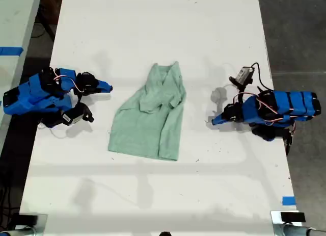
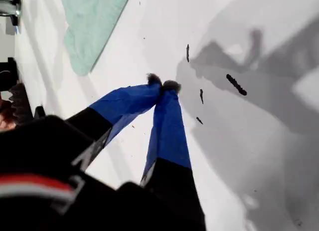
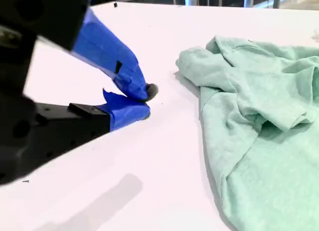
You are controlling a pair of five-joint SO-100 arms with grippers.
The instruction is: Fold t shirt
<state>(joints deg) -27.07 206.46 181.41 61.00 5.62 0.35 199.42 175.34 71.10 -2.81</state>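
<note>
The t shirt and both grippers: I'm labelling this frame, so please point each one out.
t shirt (image 1: pixel 150 125): exterior view, middle of the cloth.
my first gripper (image 2: pixel 163 85): first wrist view, where the shut tips meet.
my second gripper (image 3: pixel 145 99): second wrist view, between the closed tips.

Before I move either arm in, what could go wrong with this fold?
1. My first end effector and my second end effector are both shut and off the shirt; driven in like this, they would likely shove the cloth, not grip it.
2. The shirt lies wrinkled, its collar end already lapped over, so a pinch there may catch extra layers and skew the fold.
</note>
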